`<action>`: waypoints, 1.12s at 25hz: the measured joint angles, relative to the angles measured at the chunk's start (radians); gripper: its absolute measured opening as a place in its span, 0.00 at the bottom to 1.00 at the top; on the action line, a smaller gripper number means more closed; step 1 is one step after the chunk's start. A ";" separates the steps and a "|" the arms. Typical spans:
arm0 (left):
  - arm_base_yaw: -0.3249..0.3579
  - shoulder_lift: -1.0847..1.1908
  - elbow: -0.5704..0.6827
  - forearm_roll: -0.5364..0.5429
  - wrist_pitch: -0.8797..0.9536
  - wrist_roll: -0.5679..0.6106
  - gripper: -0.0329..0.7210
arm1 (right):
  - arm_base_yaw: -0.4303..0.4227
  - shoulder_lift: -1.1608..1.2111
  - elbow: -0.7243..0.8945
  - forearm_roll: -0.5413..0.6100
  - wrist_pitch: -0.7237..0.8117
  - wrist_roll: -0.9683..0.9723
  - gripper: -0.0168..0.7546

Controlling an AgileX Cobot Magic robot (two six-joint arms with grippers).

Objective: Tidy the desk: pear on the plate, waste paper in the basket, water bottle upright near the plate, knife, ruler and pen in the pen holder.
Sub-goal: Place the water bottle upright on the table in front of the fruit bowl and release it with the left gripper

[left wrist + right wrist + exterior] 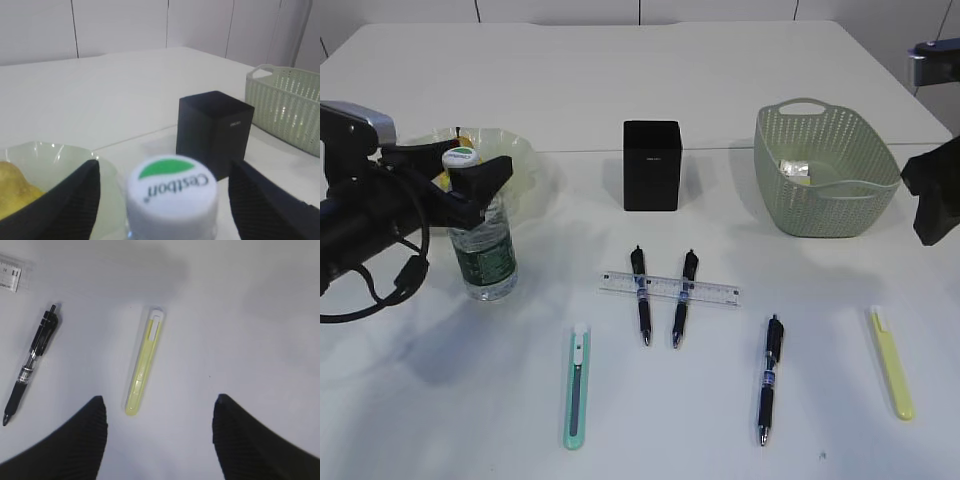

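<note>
The water bottle [485, 250] stands upright on the desk [440, 400], just in front of the pale green plate [515, 150]. My left gripper [470, 175] is open around its white cap [172, 192], with a gap on each side. The yellow pear [12, 187] lies in the plate [50, 152]. The waste paper [795, 167] sits in the basket [825, 205]. The clear ruler [670, 288] lies across two pens [641, 295] [684, 297]; a third pen [770, 378] lies apart. My right gripper [160, 410] hangs open above the desk beside the yellow knife [144, 367].
The black pen holder [651, 165] stands at centre back, between plate and basket. A teal knife [577, 385] lies at the front left. In the right wrist view a pen [32, 362] lies left of the yellow knife and the ruler's end [10, 272] shows at the top left corner.
</note>
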 joint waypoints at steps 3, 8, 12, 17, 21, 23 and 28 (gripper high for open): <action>0.000 -0.033 0.000 -0.014 0.000 0.000 0.80 | 0.000 0.000 0.000 0.000 0.001 0.000 0.66; 0.000 -0.091 0.002 -0.043 0.000 0.000 0.80 | 0.000 0.000 0.000 0.000 0.001 0.002 0.66; 0.000 -0.112 0.002 -0.099 0.000 0.000 0.80 | 0.000 0.000 0.000 0.000 0.001 0.002 0.66; 0.000 -0.114 0.002 -0.231 0.000 0.000 0.80 | 0.000 0.000 0.000 0.000 0.001 0.008 0.66; 0.018 -0.114 0.002 -0.267 0.000 0.002 0.80 | 0.000 0.000 0.000 0.000 0.001 0.010 0.66; 0.033 -0.114 0.002 -0.270 0.002 0.004 0.80 | 0.000 0.000 0.000 0.000 0.001 0.010 0.66; 0.081 -0.128 0.002 -0.297 0.088 0.004 0.80 | 0.000 0.000 0.000 0.000 0.001 0.010 0.66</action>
